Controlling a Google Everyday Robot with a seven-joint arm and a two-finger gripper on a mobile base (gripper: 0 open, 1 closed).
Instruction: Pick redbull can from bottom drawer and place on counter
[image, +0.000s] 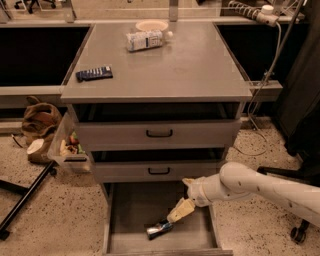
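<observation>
The redbull can (159, 229) lies on its side on the grey floor of the open bottom drawer (130, 215), near the front middle. My gripper (176, 215) reaches down into the drawer from the right on a white arm, with one cream fingertip near the can's right end. The counter (165, 65) is the flat grey top of the cabinet, above the two upper drawers.
A white labelled bottle (146, 40) lies on the counter at the back, with a round bowl (151, 25) behind it. A dark blue remote-like bar (94, 73) lies at the counter's left edge. A brown bag (37, 127) and a clear bin (70, 147) sit on the floor to the left.
</observation>
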